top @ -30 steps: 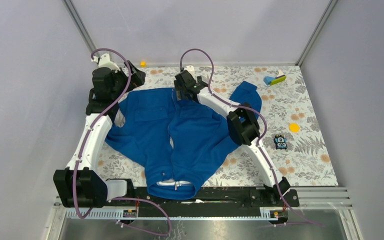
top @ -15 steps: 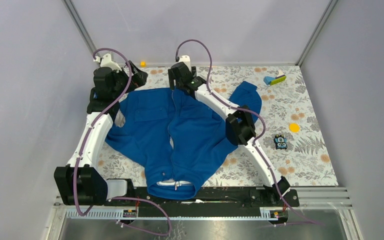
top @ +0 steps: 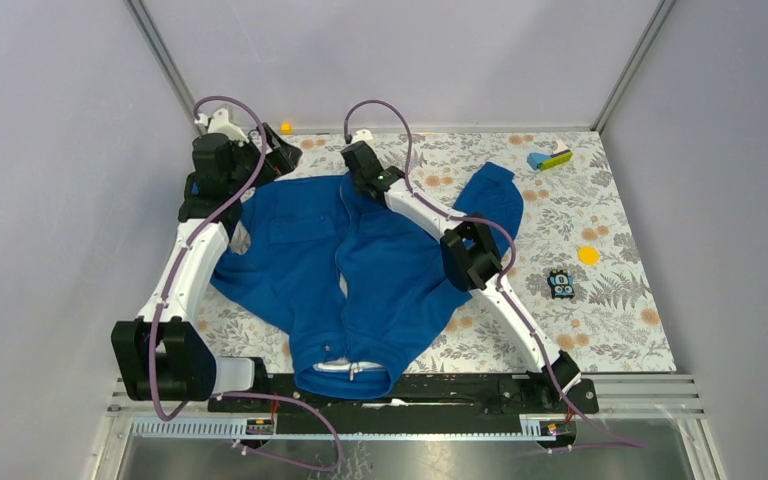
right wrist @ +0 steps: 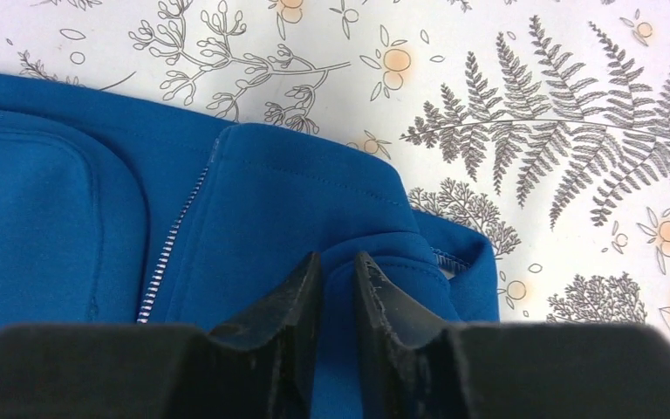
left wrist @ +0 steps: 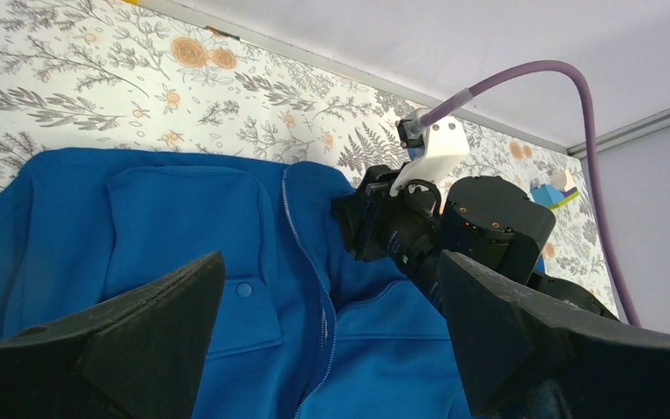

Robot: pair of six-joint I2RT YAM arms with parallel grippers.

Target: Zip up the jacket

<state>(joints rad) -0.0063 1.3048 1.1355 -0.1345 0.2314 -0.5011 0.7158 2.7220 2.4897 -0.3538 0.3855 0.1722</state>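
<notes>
The royal-blue jacket (top: 300, 250) lies spread on the floral tabletop, its collar at the near edge and its hem at the far side. Its zipper (left wrist: 318, 279) runs down the front with the two sides lying together at the hem end (right wrist: 170, 240). My right gripper (top: 362, 168) sits at the far hem just right of the zipper, and its jaws (right wrist: 338, 259) pinch a raised fold of blue fabric. My left gripper (top: 278, 158) hovers over the far left corner of the jacket, its fingers (left wrist: 331, 271) wide apart with nothing between them.
A blue, yellow and white block (top: 550, 158) lies at the far right. A yellow disc (top: 588, 255) and a small black-and-blue toy (top: 561, 284) sit right of the jacket. A small orange piece (top: 285, 127) rests by the back wall. Grey walls enclose the table.
My right gripper has moved left and farther out to the hem beside the zipper, and its jaws have closed on a fold of fabric. The left arm shifted slightly.
</notes>
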